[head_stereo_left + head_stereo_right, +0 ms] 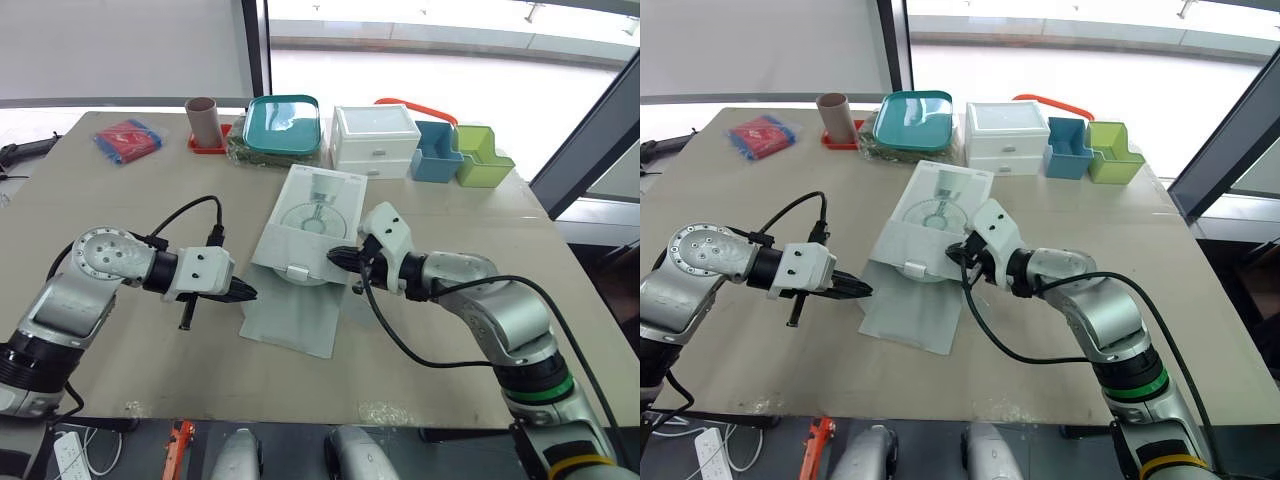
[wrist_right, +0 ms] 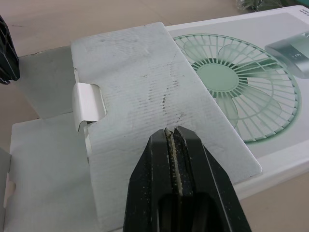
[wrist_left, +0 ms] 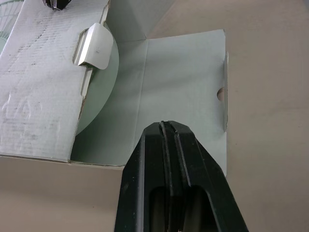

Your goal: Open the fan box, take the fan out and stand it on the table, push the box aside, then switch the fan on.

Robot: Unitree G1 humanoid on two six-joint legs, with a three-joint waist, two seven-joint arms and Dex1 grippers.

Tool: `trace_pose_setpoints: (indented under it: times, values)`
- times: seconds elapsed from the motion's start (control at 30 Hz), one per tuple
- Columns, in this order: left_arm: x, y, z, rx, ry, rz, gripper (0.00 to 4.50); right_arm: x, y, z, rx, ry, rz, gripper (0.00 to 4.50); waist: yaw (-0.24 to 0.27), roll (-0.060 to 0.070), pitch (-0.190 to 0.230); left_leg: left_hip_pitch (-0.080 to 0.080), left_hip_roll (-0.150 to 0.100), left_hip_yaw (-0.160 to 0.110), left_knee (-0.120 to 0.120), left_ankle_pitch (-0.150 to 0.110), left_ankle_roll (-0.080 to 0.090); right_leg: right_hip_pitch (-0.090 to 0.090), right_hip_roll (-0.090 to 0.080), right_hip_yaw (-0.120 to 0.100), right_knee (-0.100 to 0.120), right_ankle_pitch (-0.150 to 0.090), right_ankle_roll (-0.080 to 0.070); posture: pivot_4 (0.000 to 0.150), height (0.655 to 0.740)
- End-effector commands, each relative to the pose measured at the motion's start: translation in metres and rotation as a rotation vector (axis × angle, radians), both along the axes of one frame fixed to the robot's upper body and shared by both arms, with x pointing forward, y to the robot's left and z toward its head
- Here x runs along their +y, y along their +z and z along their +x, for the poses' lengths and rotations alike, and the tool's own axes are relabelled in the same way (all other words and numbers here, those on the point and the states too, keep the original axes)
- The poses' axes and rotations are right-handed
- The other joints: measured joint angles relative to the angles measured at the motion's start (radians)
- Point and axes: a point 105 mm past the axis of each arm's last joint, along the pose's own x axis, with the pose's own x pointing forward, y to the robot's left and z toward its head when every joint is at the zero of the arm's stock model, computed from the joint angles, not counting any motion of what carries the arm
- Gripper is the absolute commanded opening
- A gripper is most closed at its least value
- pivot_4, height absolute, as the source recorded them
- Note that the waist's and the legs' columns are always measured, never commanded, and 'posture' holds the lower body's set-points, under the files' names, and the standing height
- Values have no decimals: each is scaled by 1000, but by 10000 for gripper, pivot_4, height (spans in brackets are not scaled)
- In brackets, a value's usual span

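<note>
While the fan box (image 1: pixel 312 215) lies mid-worktop (image 1: pixel 110 210) with its lid flap (image 1: pixel 295 320) folded out flat, both end effectors are pinched together and empty: left (image 1: pixel 246 292) at the lid edge, right (image 1: pixel 338 257) against the cardboard insert (image 1: pixel 300 245). The fan is judged to be inside, under that insert. Risk: a closed tip prodding the insert could skid the unpinned box or crease the cardboard rather than lift it.

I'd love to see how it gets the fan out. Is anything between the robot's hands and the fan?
Yes. A white cardboard flap of the fan box covers the fan; just what looks like its pale green curved edge peeks out beneath. The outer lid already lies open, flat on the table.
</note>
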Motion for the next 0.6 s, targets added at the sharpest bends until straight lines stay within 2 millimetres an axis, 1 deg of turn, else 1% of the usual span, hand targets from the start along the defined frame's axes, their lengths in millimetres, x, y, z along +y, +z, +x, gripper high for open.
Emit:
trace_pose_setpoints:
  times: [0.03,0.37,0.47,0.6]
  values:
    - [7,15,-3,-41,3,7,0,0,-2,0,-6,8,-13,506,-1,0,0,0,0,0,0,0,0,0,0,0,0,0,0,1500,7400]
    - [31,13,10,-53,76,113,0,2,-1,-4,-20,27,-15,506,0,0,0,0,0,0,0,0,0,0,0,0,0,0,0,1500,7400]
    - [32,12,12,-60,80,113,0,1,-1,-5,-20,29,-15,506,0,0,0,0,0,0,-1,0,0,0,0,0,0,0,-1,1500,7400]
    - [36,10,23,-108,110,130,0,1,-1,-7,-25,36,-16,506,0,0,0,0,0,0,-1,0,0,0,0,0,0,0,-1,1500,7400]
